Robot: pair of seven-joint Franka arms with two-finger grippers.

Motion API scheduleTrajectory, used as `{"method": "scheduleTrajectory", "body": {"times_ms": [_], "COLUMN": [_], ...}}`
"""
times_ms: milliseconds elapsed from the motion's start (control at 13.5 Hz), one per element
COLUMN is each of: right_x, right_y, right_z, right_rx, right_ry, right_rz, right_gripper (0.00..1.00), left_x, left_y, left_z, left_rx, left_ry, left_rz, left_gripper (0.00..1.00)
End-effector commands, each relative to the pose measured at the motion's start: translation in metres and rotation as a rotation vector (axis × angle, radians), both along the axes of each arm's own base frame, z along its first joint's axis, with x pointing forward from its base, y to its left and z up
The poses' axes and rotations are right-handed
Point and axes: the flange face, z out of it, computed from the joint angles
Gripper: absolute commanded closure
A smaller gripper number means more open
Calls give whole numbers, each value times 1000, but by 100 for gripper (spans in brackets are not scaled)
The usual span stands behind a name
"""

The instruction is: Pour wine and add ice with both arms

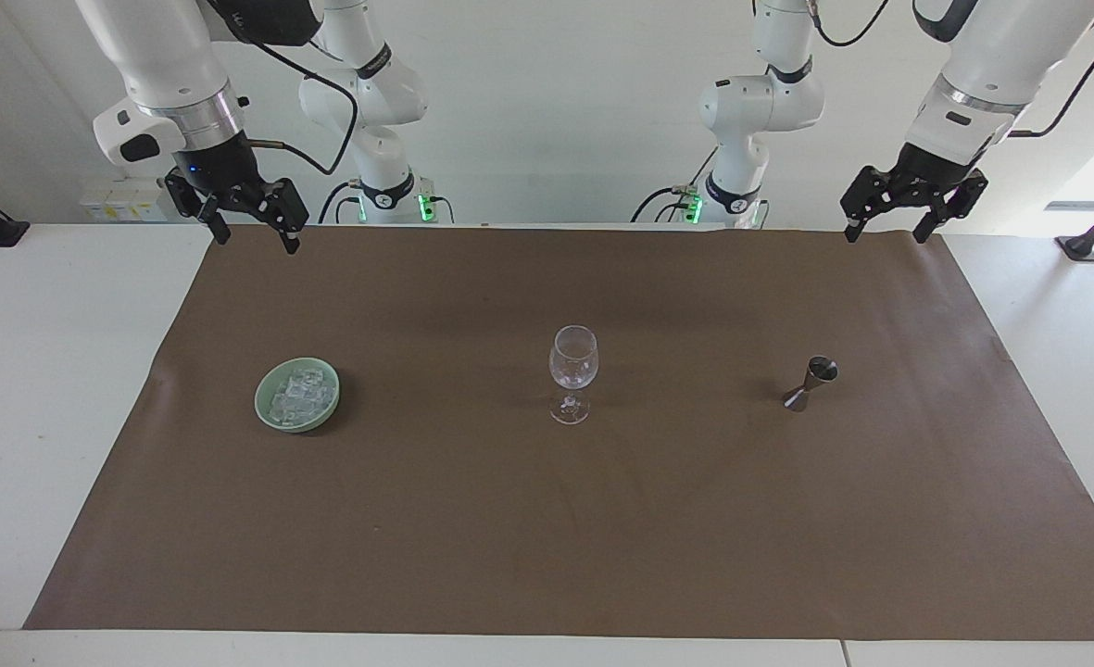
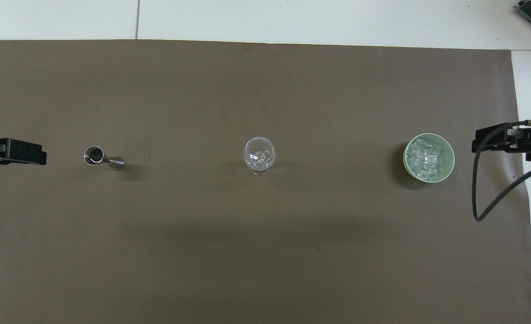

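A clear wine glass (image 1: 572,359) stands upright at the middle of the brown mat; it also shows in the overhead view (image 2: 259,154) and looks empty. The ice (image 1: 300,391) is heaped in a pale green bowl (image 1: 262,406) toward the right arm's end, also seen from overhead (image 2: 428,157). A small metal jigger (image 1: 811,381) stands toward the left arm's end (image 2: 98,155). My right gripper (image 1: 257,239) is open and empty, raised over the mat's end beside the bowl. My left gripper (image 1: 885,236) is open and empty, raised the same way at its own end.
The brown mat (image 1: 547,537) covers most of the white table (image 1: 37,389). From overhead, the left gripper (image 2: 22,151) shows at the frame's edge beside the jigger, and the right gripper (image 2: 488,140) with its looping black cable (image 2: 476,198) beside the bowl (image 2: 405,155).
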Motion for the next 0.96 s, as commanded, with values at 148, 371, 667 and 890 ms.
{"method": "scheduleTrajectory", "body": {"times_ms": [148, 371, 667, 890], "right_x": [-7, -7, -7, -7], "right_y": [-1, -2, -2, -2], "right_z": [0, 0, 0, 0], "right_rx": [-4, -4, -4, -4], "right_ry": [8, 8, 8, 8], "right_rz": [26, 24, 24, 24], "right_gripper": [0, 0, 0, 0], "left_x": [-11, -20, -21, -19], "left_y": [1, 0, -2, -1], "left_z": [1, -12, -14, -17], "left_rx": [3, 6, 5, 4], "left_ry": [4, 22, 29, 40], "left_rz": [-3, -1, -4, 42], "left_gripper": [0, 0, 0, 0]}}
